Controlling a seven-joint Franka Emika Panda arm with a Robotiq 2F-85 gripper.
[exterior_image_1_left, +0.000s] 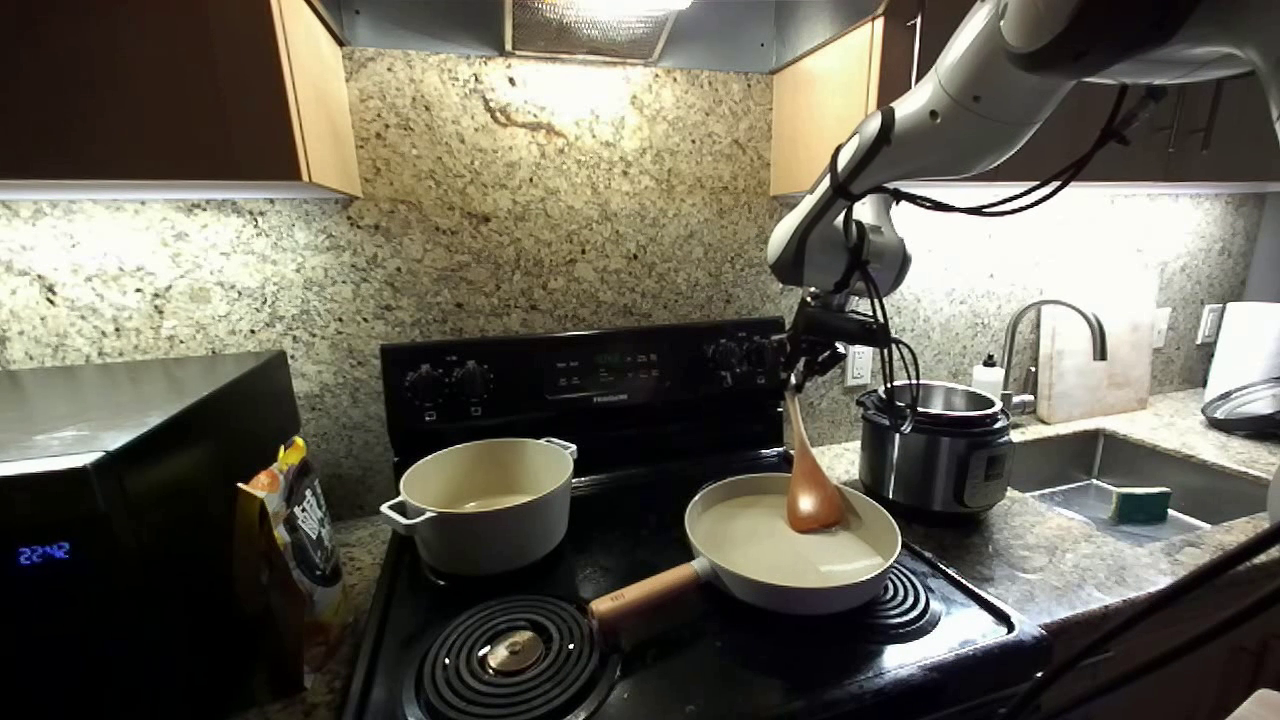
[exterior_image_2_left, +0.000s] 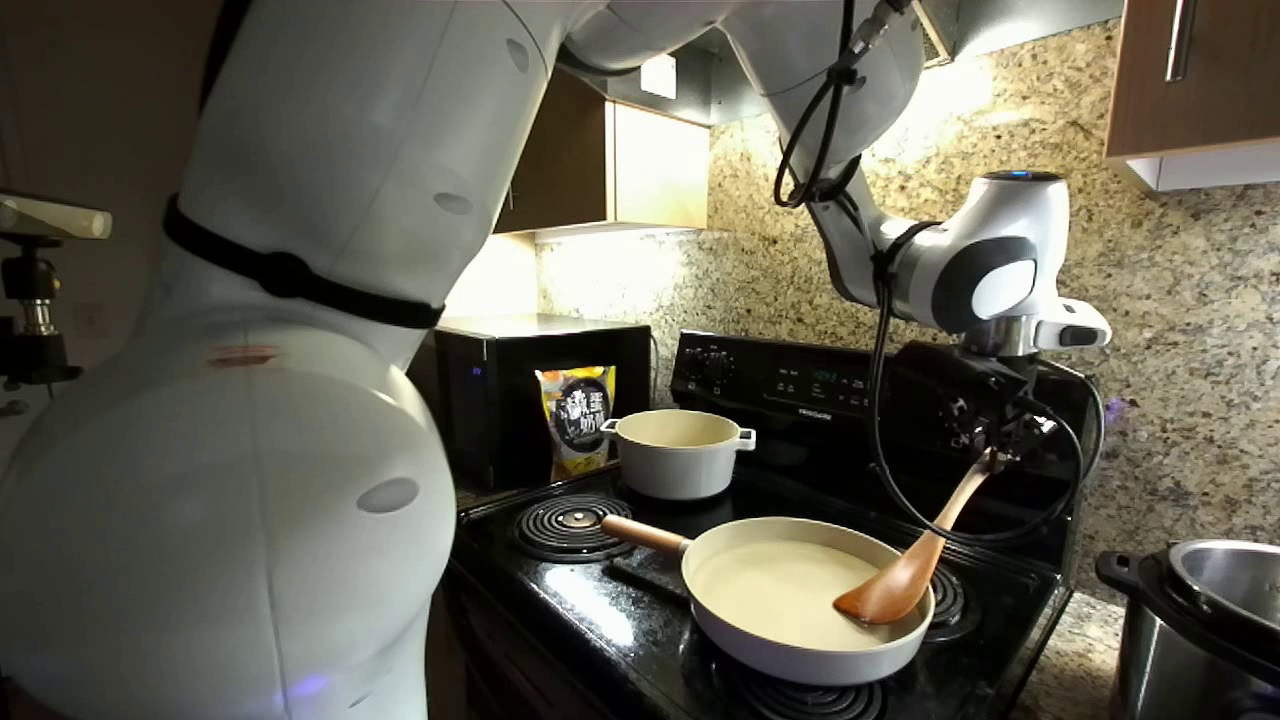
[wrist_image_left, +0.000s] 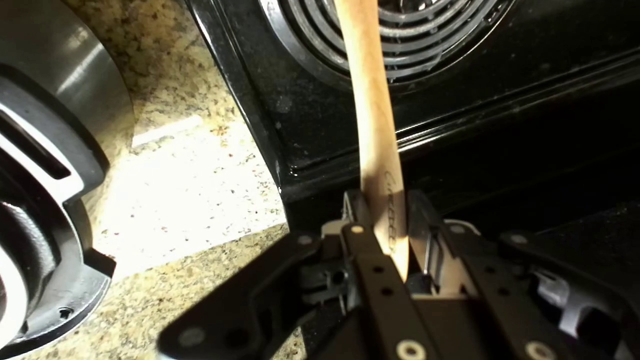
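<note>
My gripper (wrist_image_left: 384, 207) is shut on the upper end of a wooden spoon (wrist_image_left: 372, 100), with a finger pad on each side of the handle. Lettering on the handle shows between the fingers. In both exterior views the spoon (exterior_image_1_left: 812, 495) slants down from the gripper (exterior_image_1_left: 797, 378), its broad brown head inside a cream pan (exterior_image_1_left: 800, 598). The head rests near the pan's side in an exterior view, by the wall of the pan (exterior_image_2_left: 800, 660) away from its wooden handle (exterior_image_2_left: 640, 533). Whether the pale pan floor is covered by liquid I cannot tell.
A cream two-handled pot (exterior_image_1_left: 500, 540) stands at the back of the black stove (exterior_image_1_left: 690, 670). Beside the stove is a steel electric cooker (exterior_image_1_left: 915, 470), close to the arm's hanging cables. Further along lies a sink with a sponge (exterior_image_1_left: 1140, 505). A snack bag (exterior_image_2_left: 580, 415) leans against a microwave (exterior_image_2_left: 490, 400).
</note>
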